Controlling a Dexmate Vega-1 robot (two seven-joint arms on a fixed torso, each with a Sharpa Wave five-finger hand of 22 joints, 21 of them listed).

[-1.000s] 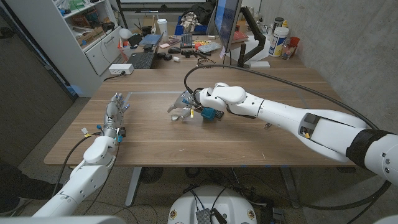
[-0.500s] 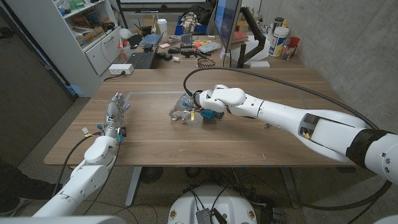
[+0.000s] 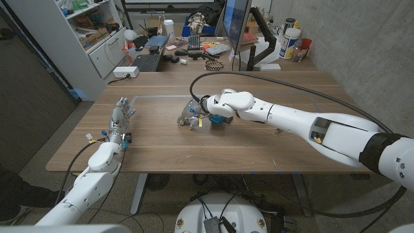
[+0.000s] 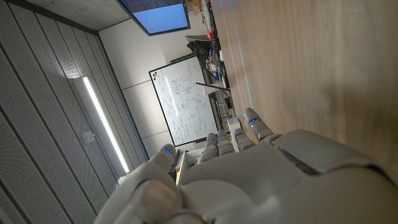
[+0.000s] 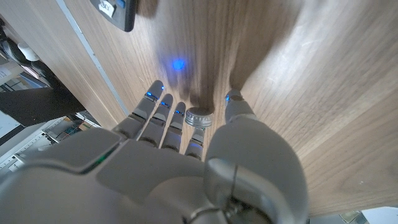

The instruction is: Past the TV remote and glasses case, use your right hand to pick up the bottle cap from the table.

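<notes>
Round bottle cap (image 5: 199, 117) lies flat on the table, between the right hand's (image 3: 192, 114) open fingers, which have lowered closer.

Looks along the back of the left hand (image 4: 249, 180), pale grey and smooth, with the fingers (image 4: 254, 121) reaching out side by side and small blue lights glowing near their tips. Shows nothing held between them. Runs alongside the wooden counter (image 4: 311, 68), bare grain across the wide stretch beside the hand (the picture is turned, so the wood stands upright here). Takes in, past the fingertips, a whiteboard (image 4: 183, 99) covered in handwriting, a monitor (image 4: 158, 15) with a blue screen, and some clutter at the counter's far end, too small to tell apart. Carries a bright light strip (image 4: 106, 127) across a dark ribbed panel (image 4: 43, 112).
</notes>
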